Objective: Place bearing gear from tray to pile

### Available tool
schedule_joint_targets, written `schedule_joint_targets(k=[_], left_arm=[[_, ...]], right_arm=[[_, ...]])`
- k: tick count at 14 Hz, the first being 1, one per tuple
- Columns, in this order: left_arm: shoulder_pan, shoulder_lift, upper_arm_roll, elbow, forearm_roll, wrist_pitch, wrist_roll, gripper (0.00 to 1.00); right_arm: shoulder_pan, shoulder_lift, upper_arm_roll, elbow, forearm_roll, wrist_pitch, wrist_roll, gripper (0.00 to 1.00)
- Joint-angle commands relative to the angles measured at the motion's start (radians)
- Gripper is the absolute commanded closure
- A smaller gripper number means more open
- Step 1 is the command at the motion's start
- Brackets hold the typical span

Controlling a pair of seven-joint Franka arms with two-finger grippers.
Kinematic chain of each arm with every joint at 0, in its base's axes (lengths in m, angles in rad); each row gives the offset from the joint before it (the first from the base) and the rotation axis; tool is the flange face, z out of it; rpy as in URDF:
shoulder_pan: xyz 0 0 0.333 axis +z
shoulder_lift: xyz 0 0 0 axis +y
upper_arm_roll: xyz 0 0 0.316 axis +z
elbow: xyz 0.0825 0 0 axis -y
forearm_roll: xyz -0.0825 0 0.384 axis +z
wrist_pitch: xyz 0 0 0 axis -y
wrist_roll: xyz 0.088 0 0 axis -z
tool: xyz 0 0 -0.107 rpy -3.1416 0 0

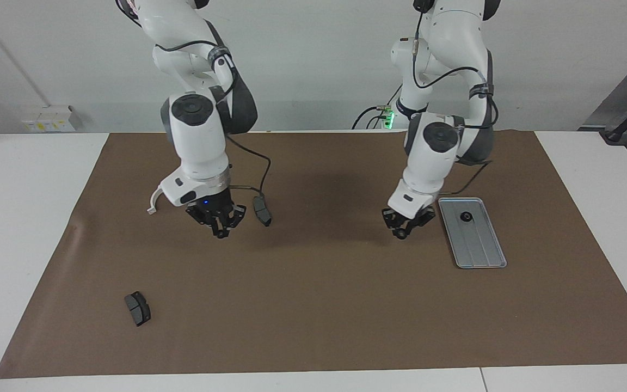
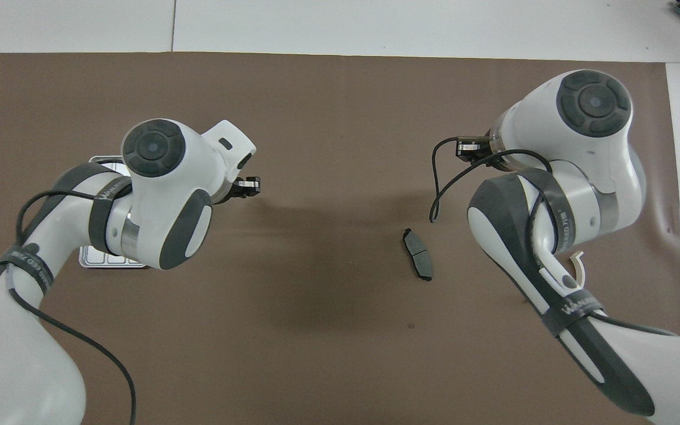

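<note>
Facing view: dark pad on mat [image 1: 324,283] between tools.

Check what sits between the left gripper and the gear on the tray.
Nothing but bare brown mat and the tray rim separates the left gripper from the gear, seen in the facing view.

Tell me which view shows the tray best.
The facing view: the whole tray is visible there, with a small dark part on it. In the overhead view the left arm hides it, leaving only two bits of rim.
</note>
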Motion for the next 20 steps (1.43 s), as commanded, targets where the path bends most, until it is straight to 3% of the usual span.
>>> schedule_joint_targets(k=[1,6,8,9,11,12,16,17,19,20], left_arm=[[-0.098,-0.009,0.020,-0.035,-0.001,0.052,-0.015,0.96],[-0.228,0.069,0.018,-0.035,-0.004,0.244,-0.093,0.96],[-0.243,0.072,0.018,-0.035,-0.004,0.250,-0.091,0.92],[-0.251,0.072,0.018,-0.035,-0.004,0.250,-0.090,0.72],[-0.263,0.070,0.018,-0.035,-0.004,0.244,-0.090,0.06],[-0.266,0.070,0.020,-0.030,-0.004,0.235,-0.091,0.00],[-0.223,0.012,0.030,-0.023,-0.004,0.135,-0.084,0.00],[-0.167,-0.023,0.029,-0.023,-0.004,0.088,-0.076,0.00],[-0.066,-0.074,0.030,-0.021,-0.004,-0.022,-0.064,0.00],[-0.009,-0.084,0.030,-0.023,-0.004,-0.052,-0.033,0.00]], right_arm=[[0.002,-0.019,-0.114,-0.071,0.119,0.053,-0.211,1.00],[0.002,0.098,-0.170,-0.068,0.227,0.273,-0.287,1.00],[0.002,0.168,-0.170,0.002,0.285,0.288,-0.287,1.00],[0.002,0.202,-0.170,0.038,0.301,0.292,-0.287,1.00],[0.002,0.244,-0.170,0.035,0.298,0.362,-0.290,1.00],[0.002,0.250,-0.170,0.026,0.298,0.376,-0.290,1.00],[0.002,0.251,-0.170,-0.025,0.298,0.423,-0.287,1.00],[0.002,0.253,-0.170,-0.026,0.298,0.427,-0.288,0.85],[0.002,0.251,-0.170,-0.025,0.298,0.427,-0.285,0.00],[0.003,0.244,-0.171,-0.016,0.296,0.420,-0.288,0.00]])
